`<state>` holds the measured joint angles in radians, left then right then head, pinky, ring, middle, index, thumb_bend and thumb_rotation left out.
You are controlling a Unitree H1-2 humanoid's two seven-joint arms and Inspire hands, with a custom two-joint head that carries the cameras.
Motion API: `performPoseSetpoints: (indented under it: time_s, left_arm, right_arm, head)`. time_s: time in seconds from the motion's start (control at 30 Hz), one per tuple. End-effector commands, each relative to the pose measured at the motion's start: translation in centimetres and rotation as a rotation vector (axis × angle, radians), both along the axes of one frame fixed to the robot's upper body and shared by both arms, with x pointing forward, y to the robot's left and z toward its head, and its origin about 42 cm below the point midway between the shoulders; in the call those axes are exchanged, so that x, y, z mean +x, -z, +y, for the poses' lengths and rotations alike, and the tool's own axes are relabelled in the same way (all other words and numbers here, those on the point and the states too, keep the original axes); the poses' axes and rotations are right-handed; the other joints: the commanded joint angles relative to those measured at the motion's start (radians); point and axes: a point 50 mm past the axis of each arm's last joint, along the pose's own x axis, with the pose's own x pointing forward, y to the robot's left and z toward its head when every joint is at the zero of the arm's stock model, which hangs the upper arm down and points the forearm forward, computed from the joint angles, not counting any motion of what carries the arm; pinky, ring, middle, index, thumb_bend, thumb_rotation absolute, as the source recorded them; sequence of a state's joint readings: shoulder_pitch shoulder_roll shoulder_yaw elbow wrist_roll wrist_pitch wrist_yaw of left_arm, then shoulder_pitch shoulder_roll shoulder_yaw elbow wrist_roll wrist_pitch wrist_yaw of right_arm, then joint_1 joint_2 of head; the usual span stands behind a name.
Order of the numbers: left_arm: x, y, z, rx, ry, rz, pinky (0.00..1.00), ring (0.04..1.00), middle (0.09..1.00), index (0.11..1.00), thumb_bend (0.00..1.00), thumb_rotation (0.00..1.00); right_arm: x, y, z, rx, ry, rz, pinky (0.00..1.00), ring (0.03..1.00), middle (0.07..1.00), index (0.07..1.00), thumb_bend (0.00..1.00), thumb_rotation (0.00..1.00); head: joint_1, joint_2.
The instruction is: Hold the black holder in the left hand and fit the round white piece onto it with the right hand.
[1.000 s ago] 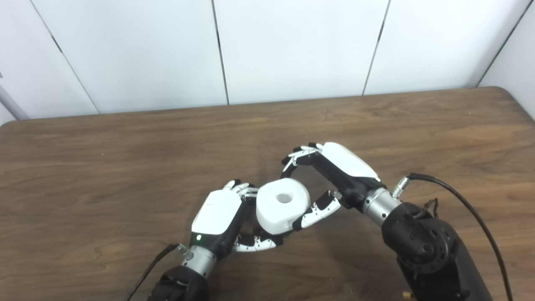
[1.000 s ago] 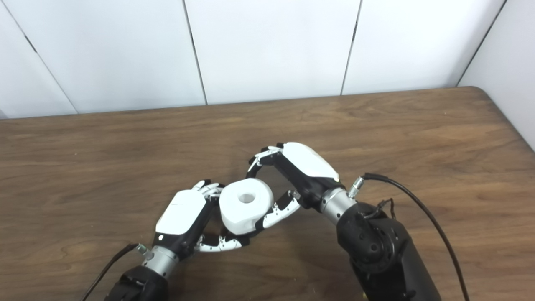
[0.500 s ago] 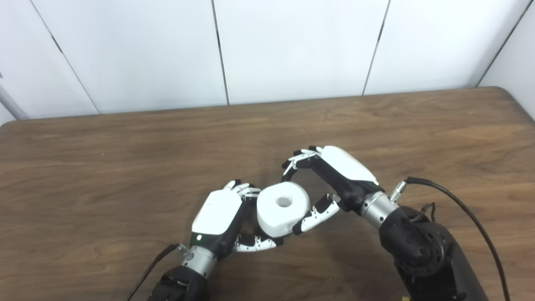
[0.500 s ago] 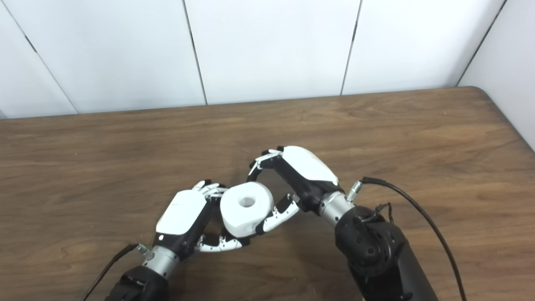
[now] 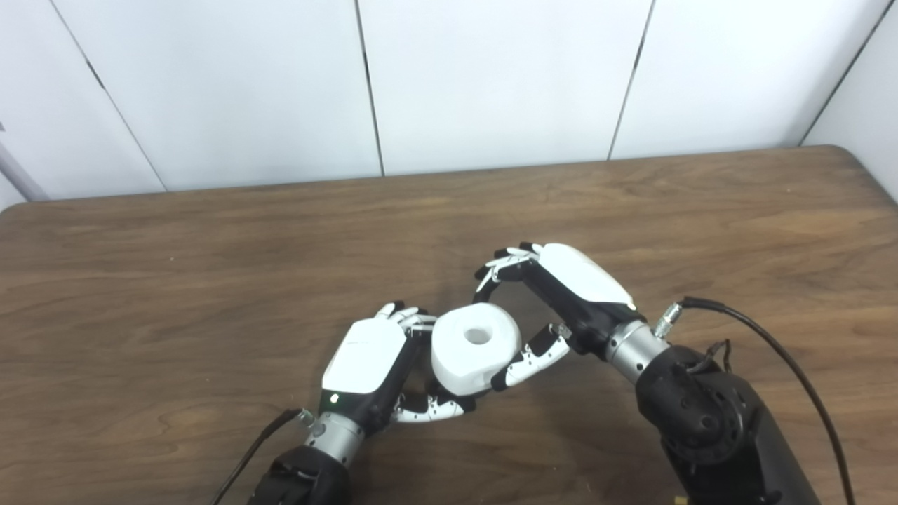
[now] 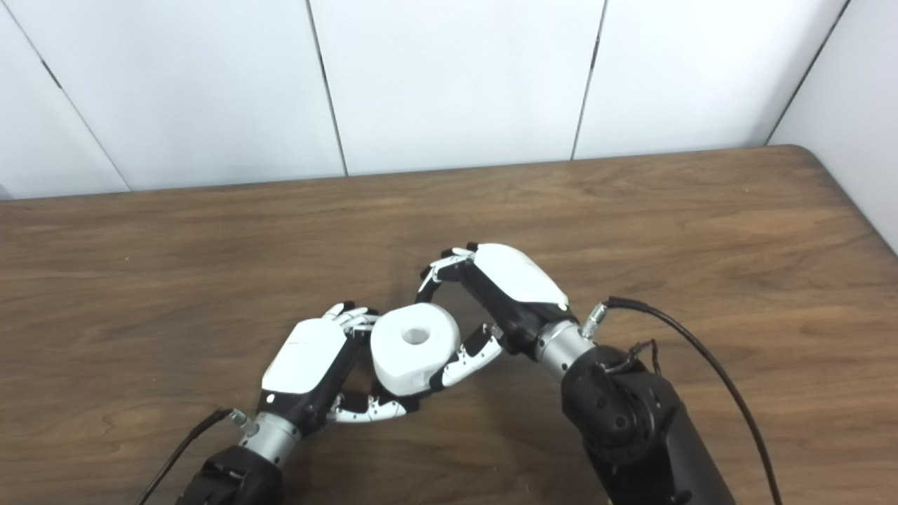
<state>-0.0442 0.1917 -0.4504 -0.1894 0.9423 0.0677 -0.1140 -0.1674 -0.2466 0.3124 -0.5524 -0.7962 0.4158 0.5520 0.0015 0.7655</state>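
A brown wood-grain table (image 5: 210, 266) with rounded corners fills the lower part of both views, and behind it stands a wall of white panels (image 5: 491, 77) split by thin dark seams; at the far right a second white wall meets it at the table's corner. Near the front middle of the table, the two hands meet around the round white piece (image 5: 475, 346), a thick white ring with a hole in its upper face. The left hand (image 5: 372, 365) lies just to its left, fingers curled in under and against it, thumb reaching along below; the black holder cannot be made out, being hidden by the ring and the fingers, so what exactly this hand grasps is unclear. The right hand (image 5: 561, 294) grasps the white piece from the right, thumb pressed to its near side and fingers (image 5: 495, 266) arched over its far edge. A black cable (image 5: 772, 351) loops from the right wrist.
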Motion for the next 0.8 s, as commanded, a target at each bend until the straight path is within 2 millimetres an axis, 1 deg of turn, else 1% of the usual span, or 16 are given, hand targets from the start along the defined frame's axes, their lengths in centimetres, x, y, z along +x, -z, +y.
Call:
performPoseSetpoints:
  time_s: [0.0, 0.13, 0.23, 0.3, 0.33, 0.4, 0.6, 0.77]
  left_arm:
    - [-0.3, 0.8, -0.4, 0.041, 0.03, 0.041, 0.95, 0.864, 0.767, 0.485, 0.52, 0.05]
    - [-0.3, 0.8, -0.4, 0.043, 0.028, 0.046, 0.95, 0.866, 0.769, 0.485, 0.52, 0.05]
    - [-0.3, 0.8, -0.4, 0.043, 0.028, 0.045, 0.95, 0.864, 0.769, 0.485, 0.52, 0.05]
    - [-0.3, 0.8, -0.4, 0.04, 0.028, 0.047, 0.95, 0.865, 0.771, 0.485, 0.52, 0.05]
    - [-0.3, 0.8, -0.4, 0.038, 0.027, 0.049, 0.95, 0.865, 0.771, 0.485, 0.52, 0.05]
    - [-0.2, 0.8, -0.4, 0.036, 0.025, 0.05, 0.95, 0.865, 0.77, 0.485, 0.52, 0.05]
    - [-0.2, 0.8, -0.4, 0.048, 0.027, 0.047, 0.95, 0.867, 0.772, 0.486, 0.52, 0.05]
    - [-0.1, 0.9, -0.3, 0.045, 0.024, 0.043, 0.95, 0.865, 0.768, 0.485, 0.52, 0.05]
  right_arm:
    - [0.3, -1.2, 0.0, -0.014, -0.015, -0.054, 1.0, 0.944, 0.851, 0.65, 0.99, 0.21]
    - [0.3, -1.2, -0.2, -0.026, -0.008, -0.04, 1.0, 0.96, 0.884, 0.703, 1.0, 0.26]
    - [0.4, -1.4, -0.3, -0.04, -0.008, -0.022, 1.0, 0.976, 0.917, 0.756, 1.0, 0.26]
    - [0.5, -1.5, -0.3, -0.054, -0.009, -0.009, 1.0, 0.996, 0.955, 0.81, 1.0, 0.27]
    - [0.6, -1.6, -0.4, -0.063, -0.01, 0.0, 1.0, 0.998, 0.961, 0.819, 1.0, 0.27]
    - [0.6, -1.7, -0.5, -0.073, -0.012, 0.013, 1.0, 1.0, 0.99, 0.869, 1.0, 0.28]
    - [0.8, -2.0, -0.9, -0.116, -0.021, 0.034, 1.0, 1.0, 1.0, 0.931, 1.0, 0.3]
    - [0.6, -2.5, -1.6, -0.125, -0.018, 0.037, 1.0, 1.0, 1.0, 0.938, 1.0, 0.3]
  head:
    - [0.0, 0.001]
    - [0.0, 0.0]
    - [-0.002, 0.002]
    - [-0.002, 0.002]
    - [-0.004, 0.002]
    - [-0.004, 0.001]
    - [-0.008, -0.001]
    - [-0.009, -0.002]
